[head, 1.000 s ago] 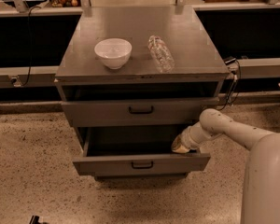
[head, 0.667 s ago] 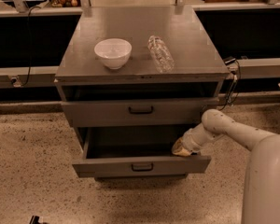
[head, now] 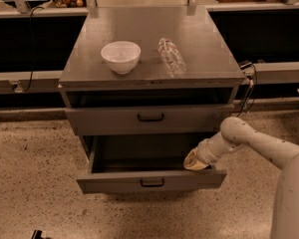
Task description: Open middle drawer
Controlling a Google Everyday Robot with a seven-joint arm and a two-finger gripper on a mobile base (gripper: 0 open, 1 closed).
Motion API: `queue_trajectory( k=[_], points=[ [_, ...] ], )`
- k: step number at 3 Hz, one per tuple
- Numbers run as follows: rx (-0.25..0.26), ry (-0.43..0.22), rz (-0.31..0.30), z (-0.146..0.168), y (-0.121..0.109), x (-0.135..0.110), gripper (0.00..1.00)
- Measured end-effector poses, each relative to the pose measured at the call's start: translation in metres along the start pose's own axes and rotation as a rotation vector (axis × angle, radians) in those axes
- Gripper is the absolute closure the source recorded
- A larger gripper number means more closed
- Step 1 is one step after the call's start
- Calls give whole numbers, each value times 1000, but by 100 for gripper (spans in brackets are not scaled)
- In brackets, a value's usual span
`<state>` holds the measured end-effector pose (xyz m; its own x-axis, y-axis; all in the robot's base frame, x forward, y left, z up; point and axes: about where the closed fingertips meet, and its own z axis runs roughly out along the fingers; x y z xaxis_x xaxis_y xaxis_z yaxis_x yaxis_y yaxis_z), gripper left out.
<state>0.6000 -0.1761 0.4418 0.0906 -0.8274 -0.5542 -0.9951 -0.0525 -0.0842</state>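
The middle drawer [head: 114, 184] is a grey metal drawer with a low flat front and a small black handle [head: 152, 182]. It stands pulled out of the cabinet and its plain grey inside [head: 139, 156] shows. My gripper [head: 192, 162] is at the right end of this drawer, just behind the top edge of its front, touching or very close to it. The white arm [head: 249, 143] reaches in from the right.
Above is another grey drawer [head: 104, 121] with a black handle [head: 150, 117], nearly closed. On the cabinet top [head: 89, 68] stand a white bowl [head: 120, 56] and a clear plastic bottle [head: 172, 57] lying on its side. A cable [head: 249, 91] hangs at the cabinet's right. The floor is speckled.
The middle drawer has come a little further out towards the camera. My gripper has moved forward with its front edge.
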Motion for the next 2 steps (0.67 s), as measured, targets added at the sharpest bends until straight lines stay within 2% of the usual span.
queue_trajectory(
  k=[1, 2],
  points=[
    [-35, -40, -92, -2, 13, -10, 100],
    [-33, -38, -93, -1, 12, -9, 100]
  ],
)
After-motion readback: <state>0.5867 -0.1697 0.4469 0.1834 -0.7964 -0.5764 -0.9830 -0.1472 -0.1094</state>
